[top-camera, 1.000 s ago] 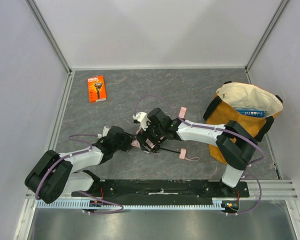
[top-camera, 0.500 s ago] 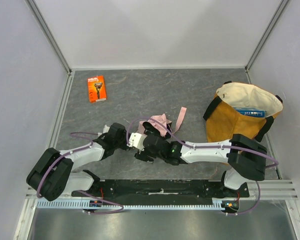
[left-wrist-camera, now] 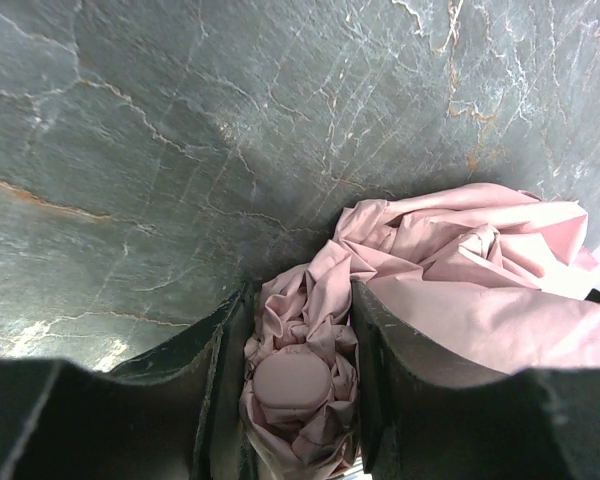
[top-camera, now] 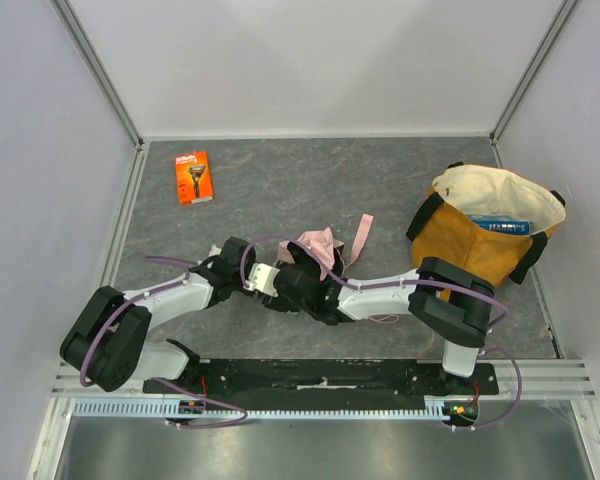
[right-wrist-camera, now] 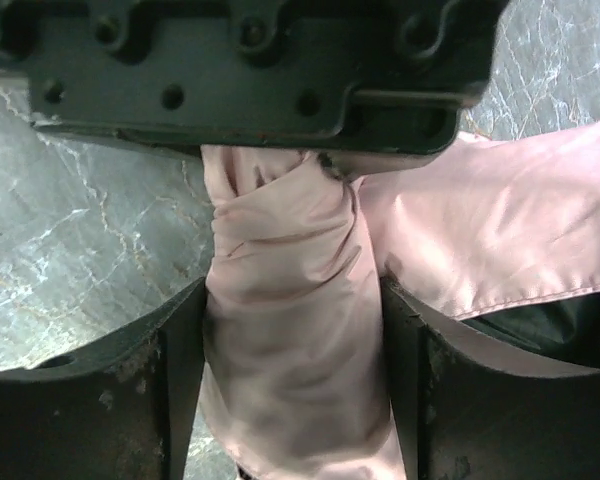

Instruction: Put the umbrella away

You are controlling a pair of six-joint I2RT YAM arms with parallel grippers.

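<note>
Umbrella (top-camera: 318, 245) fabric lies bunched on the counter (top-camera: 260, 180) between the arms, well apart from the tote bag (top-camera: 450, 240). The left hand (left-wrist-camera: 302, 300) is clamped on its gathered end, and the right hand (right-wrist-camera: 292, 300) grips the rolled cloth just beside it. Both should probably squeeze the folds snugly, tucking in loose flaps before any lift.

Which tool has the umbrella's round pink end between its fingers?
The left tool; the right tool straddles only bunched fabric of the umbrella, no round end.
</note>
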